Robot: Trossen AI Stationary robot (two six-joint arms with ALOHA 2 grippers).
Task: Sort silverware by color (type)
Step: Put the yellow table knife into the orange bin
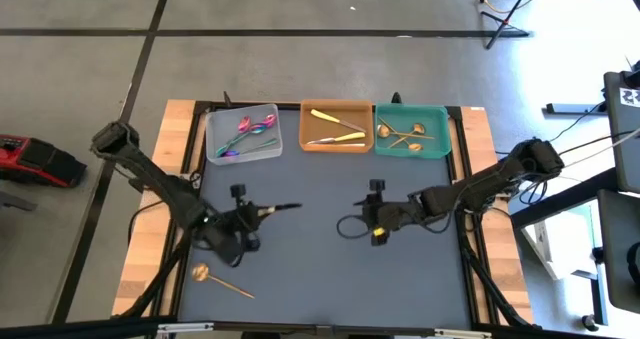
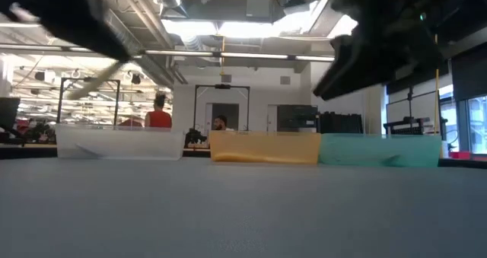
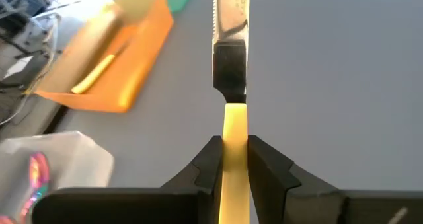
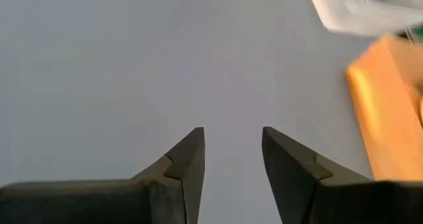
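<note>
My left gripper [image 1: 262, 212] hovers over the table's left-middle, shut on a knife [image 1: 285, 208] with a yellow handle, a dark neck and a serrated silver blade [image 3: 231, 12]. My right gripper [image 1: 350, 225] is open over the middle of the mat, its fingers [image 4: 231, 151] around nothing. A copper-gold spoon [image 1: 222, 280] lies flat near the table's near-left corner. Iridescent pieces [image 1: 250, 131] lie in the clear tray, yellow-handled knives [image 1: 335, 127] in the orange tray, and gold spoons [image 1: 405, 134] in the teal tray. My left gripper pinches the knife's yellow handle [image 3: 235, 128] between its two fingers [image 3: 208, 161]. The fingers lie along the knife, coming at a downward slant from the table's left. The blade sticks out past the fingertips toward the table's right, and the knife looks lifted clear of the mat.
Three trays stand in a row along the far edge: the clear tray [image 1: 213, 129], the orange tray [image 1: 305, 139] and the teal tray [image 1: 442, 139]. In the low view they show as a clear wall [image 2: 114, 144], an orange wall [image 2: 262, 148] and a teal wall [image 2: 380, 149]. People stand in the room behind.
</note>
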